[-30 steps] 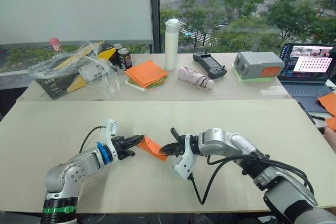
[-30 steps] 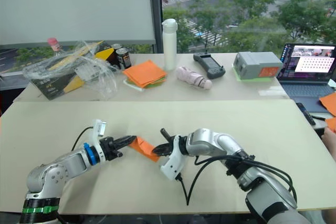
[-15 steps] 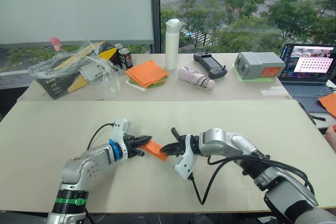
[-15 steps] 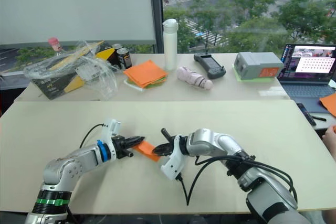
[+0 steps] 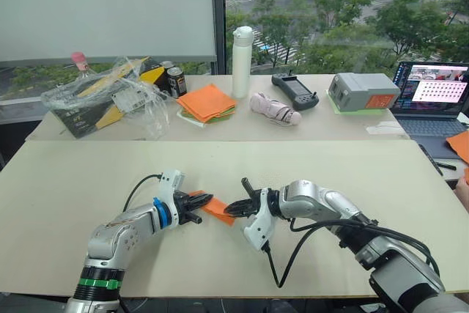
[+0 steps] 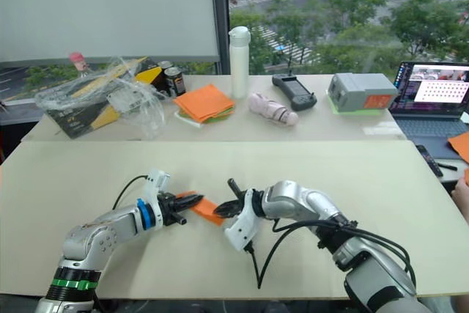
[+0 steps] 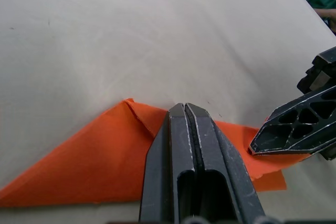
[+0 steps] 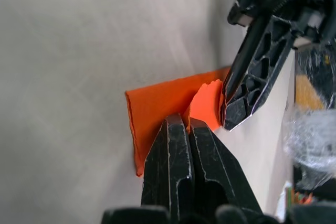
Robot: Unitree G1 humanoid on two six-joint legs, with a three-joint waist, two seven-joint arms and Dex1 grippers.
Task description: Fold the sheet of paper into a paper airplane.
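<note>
Left hand [image 5: 208, 199] moved in, fingers shut, pressing on sheet of paper [image 5: 218, 210]; right hand [image 5: 229, 209] clamps opposite edge.

Head eyes look down over the table [image 5: 66, 181]; wrist cameras close on it

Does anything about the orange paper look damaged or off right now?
Yes. The sheet of paper, folded and pinched by the right gripper, has a ragged, crumpled edge next to the left gripper, not a crisp crease.
</note>
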